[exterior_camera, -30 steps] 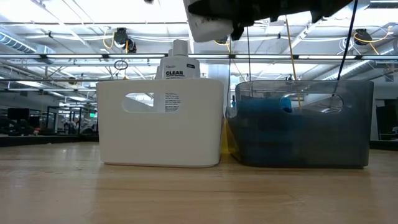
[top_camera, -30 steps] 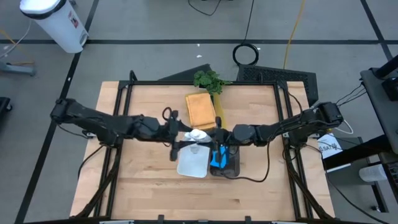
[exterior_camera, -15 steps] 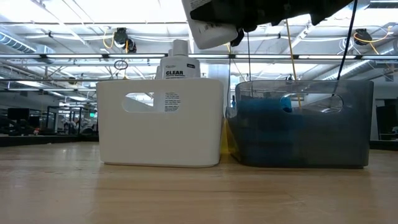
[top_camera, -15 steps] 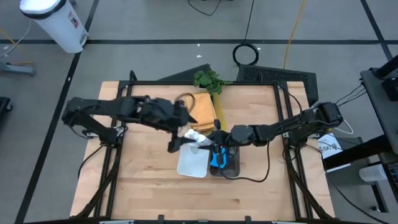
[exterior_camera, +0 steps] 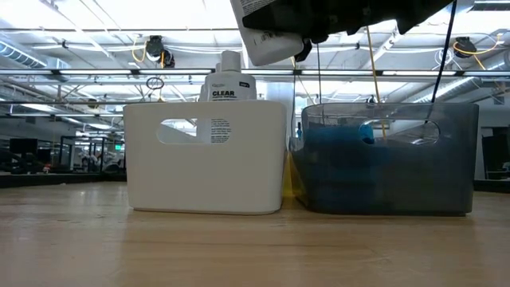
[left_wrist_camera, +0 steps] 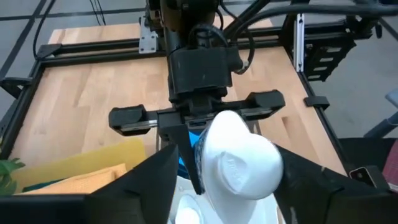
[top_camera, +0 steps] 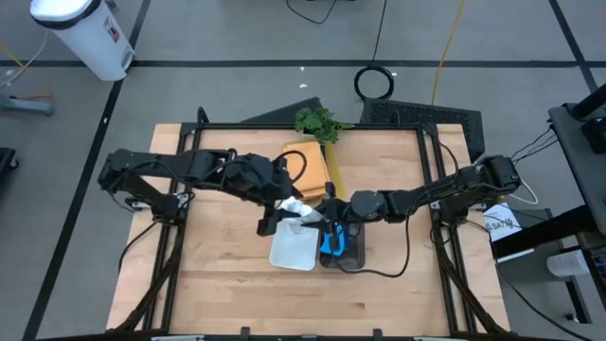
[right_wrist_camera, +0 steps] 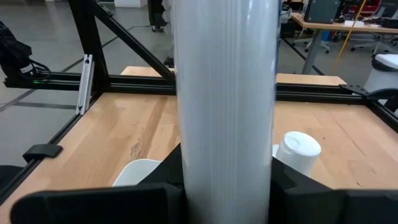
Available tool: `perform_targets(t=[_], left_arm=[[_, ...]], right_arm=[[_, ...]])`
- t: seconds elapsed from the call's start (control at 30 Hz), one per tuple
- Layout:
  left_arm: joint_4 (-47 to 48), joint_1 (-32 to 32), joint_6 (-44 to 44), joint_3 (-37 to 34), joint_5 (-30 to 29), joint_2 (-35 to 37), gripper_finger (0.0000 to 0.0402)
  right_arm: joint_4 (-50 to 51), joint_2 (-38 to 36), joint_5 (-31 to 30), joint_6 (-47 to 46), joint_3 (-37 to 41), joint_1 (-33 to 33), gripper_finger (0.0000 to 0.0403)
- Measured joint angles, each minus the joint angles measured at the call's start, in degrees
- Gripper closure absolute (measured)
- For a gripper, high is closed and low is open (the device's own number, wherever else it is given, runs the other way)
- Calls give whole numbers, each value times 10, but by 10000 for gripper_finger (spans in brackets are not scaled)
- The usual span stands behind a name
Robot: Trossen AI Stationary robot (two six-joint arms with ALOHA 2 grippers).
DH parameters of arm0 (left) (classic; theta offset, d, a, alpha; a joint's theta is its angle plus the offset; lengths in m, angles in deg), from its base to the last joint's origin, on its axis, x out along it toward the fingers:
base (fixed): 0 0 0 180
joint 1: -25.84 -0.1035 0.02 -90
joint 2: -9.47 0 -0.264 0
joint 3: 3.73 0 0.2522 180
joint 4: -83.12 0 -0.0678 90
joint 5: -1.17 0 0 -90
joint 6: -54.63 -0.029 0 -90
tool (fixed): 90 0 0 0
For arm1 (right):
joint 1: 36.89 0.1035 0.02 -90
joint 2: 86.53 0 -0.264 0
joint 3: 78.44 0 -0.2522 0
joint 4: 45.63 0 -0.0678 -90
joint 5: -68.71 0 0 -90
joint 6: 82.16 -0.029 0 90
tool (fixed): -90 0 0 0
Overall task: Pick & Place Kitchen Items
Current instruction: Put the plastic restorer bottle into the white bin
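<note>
Right claw (top_camera: pixel 322 216) is clamped on a white bottle (top_camera: pixel 299 207) at frame centre, above the white bin (top_camera: pixel 294 248). I judge it light, stiff, slippery; hold its middle.

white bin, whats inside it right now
One white capped bottle, labelled CLEAR, stands in the white bin, its top above the rim. The bin's solid walls hide anything lower down.

Left arm shifted from stretching straight across above the tabletop, elbow now bent toward upper left of the high view, w/ the left gripper (top_camera: pixel 284 194) coming in from the upper left. White bottle (exterior_camera: pixel 267 36) tilted a bit more in the low view.
</note>
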Motion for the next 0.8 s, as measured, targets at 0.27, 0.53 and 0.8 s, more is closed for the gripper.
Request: perform_targets(t=[0.27,0.53,0.8], left_arm=[[0,2,6,0,1,5,215],[4,6,13,0,-5,5,283],[45,33,33,0,-22,14,283]], right_arm=[[3,0,-1,-1,0,-2,324],[6,0,-5,-5,0,-2,301],[131,-92,-59,22,0,4,216]])
